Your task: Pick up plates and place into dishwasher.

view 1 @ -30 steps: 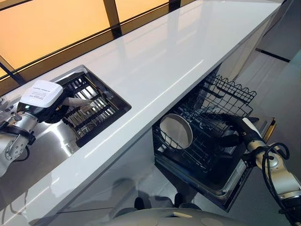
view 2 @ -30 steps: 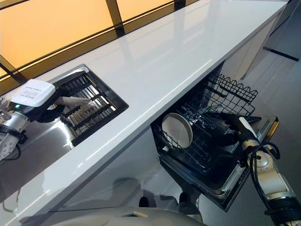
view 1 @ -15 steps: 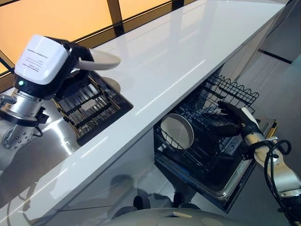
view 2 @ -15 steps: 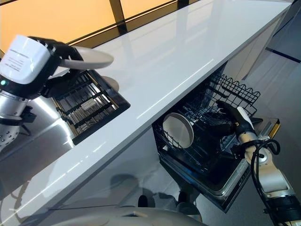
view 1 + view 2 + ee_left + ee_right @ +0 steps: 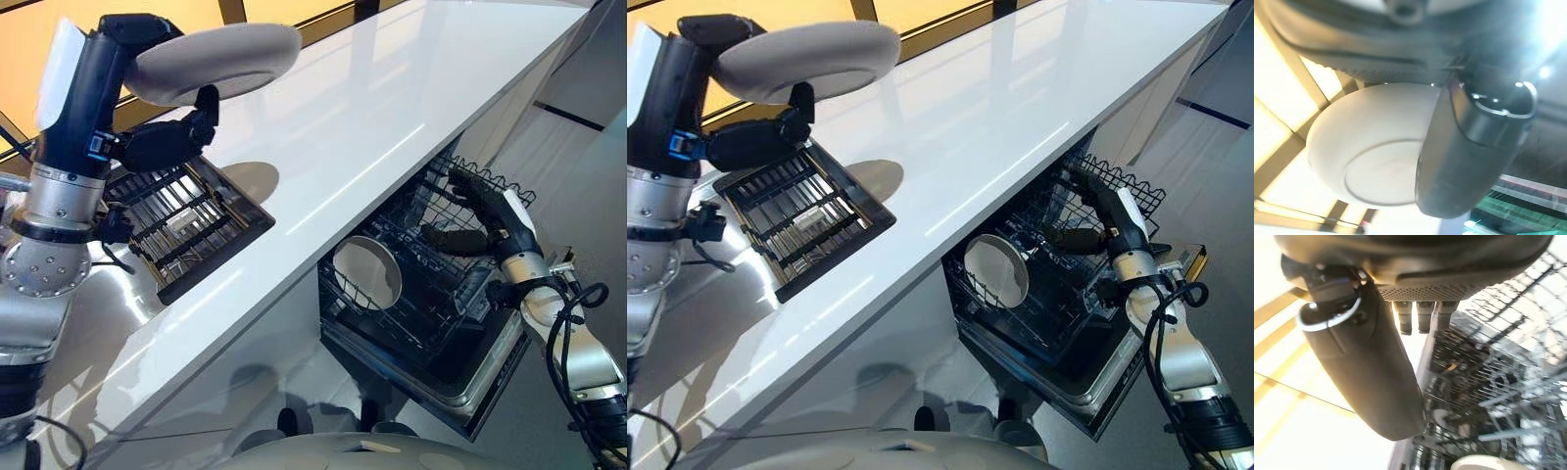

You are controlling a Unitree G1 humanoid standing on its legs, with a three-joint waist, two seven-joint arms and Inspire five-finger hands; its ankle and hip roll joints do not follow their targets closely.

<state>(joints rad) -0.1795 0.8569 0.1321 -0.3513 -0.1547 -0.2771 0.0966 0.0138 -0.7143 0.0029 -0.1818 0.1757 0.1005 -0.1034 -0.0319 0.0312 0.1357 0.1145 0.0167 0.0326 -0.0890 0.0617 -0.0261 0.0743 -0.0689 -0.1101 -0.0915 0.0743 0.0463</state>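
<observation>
Above the counter (image 5: 372,108), plate (image 5: 217,61) pinched in left robot hand (image 5: 162,137)

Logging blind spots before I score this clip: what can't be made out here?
- Left hand: how its upper fingers sit on the raised plate is hidden by the plate itself in the eye views; the thumb covers part of it in the left wrist view.
- Dishwasher rack: free slots behind the loaded plate are lost in dark wire.
- Right wrist view: rack blurred.

Glossy white countertop (image 5: 372,108), inset sink rack (image 5: 186,220)
</observation>
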